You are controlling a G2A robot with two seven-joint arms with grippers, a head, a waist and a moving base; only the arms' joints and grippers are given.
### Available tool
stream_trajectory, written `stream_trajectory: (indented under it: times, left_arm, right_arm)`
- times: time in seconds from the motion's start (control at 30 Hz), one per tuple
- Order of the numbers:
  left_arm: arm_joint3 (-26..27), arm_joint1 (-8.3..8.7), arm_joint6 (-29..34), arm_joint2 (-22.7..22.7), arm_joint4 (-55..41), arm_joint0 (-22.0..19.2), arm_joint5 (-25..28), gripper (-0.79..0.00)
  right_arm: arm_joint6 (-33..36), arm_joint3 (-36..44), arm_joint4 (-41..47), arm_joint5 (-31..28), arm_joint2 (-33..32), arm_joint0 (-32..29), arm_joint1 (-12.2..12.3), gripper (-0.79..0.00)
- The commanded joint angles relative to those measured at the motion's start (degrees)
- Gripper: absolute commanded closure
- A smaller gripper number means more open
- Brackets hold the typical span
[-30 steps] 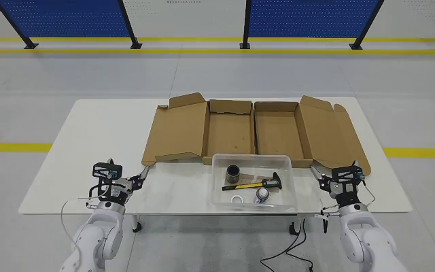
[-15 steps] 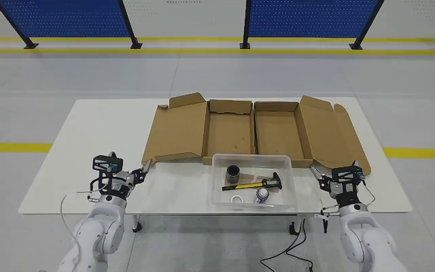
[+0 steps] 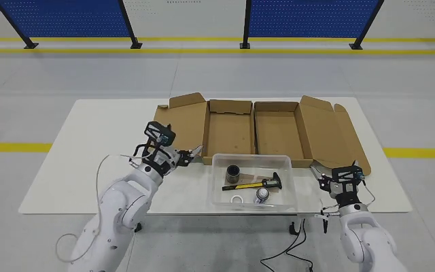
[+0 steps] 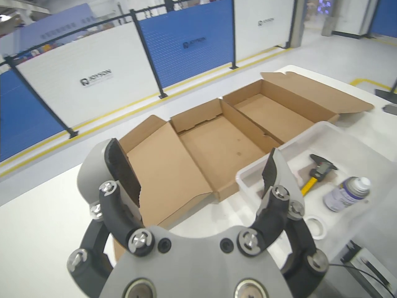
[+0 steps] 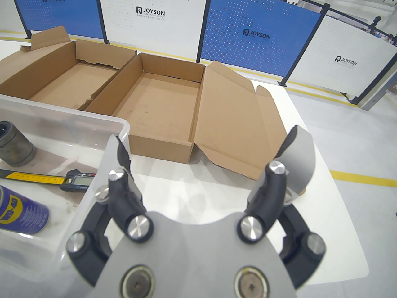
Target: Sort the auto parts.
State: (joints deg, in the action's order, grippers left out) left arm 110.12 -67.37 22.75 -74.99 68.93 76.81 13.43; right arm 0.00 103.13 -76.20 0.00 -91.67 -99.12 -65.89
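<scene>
A clear plastic bin (image 3: 251, 157) at the table's front centre holds a dark metal cylinder (image 3: 233, 171), a yellow-and-black caliper (image 3: 253, 183), a spray can (image 3: 262, 196) and a white ring (image 3: 236, 200). Behind it lie two open cardboard boxes, the left box (image 3: 230, 134) and the right box (image 3: 277, 134), both bare inside. My left gripper (image 3: 192, 151) hangs open above the left box's front flap, just left of the bin, with nothing held. Off the bin's right end, near the front edge, my right gripper (image 3: 334, 171) stands open and holds nothing.
The boxes' flaps (image 3: 175, 129) (image 3: 338, 132) spread flat to both sides. The white table (image 3: 88, 136) is bare on its left part. Blue and white fence panels (image 3: 68, 17) stand on the floor behind.
My left arm has swung from the front-left table edge up and right to the left box's flap beside the bin. The right arm has not moved.
</scene>
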Motion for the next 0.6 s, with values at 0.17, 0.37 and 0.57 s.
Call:
stream_trajectory:
  times: [0.17, 0.37, 0.57]
  left_arm:
    - [-6.12, -2.35, 12.73, 13.93, -1.28, -14.21, -0.39, -0.785]
    - [-11.94, -5.01, 18.28, 22.88, -4.28, -23.24, -2.95, -0.785]
    - [-16.81, -6.84, 25.15, 28.19, -5.74, -28.34, -3.63, -0.785]
  right_arm:
    - [0.0, 0.0, 0.0, 0.0, 0.0, 0.0, 0.0, -0.785]
    - [0.0, 0.0, 0.0, 0.0, 0.0, 0.0, 0.0, -0.785]
    - [0.0, 0.0, 0.0, 0.0, 0.0, 0.0, 0.0, -0.785]
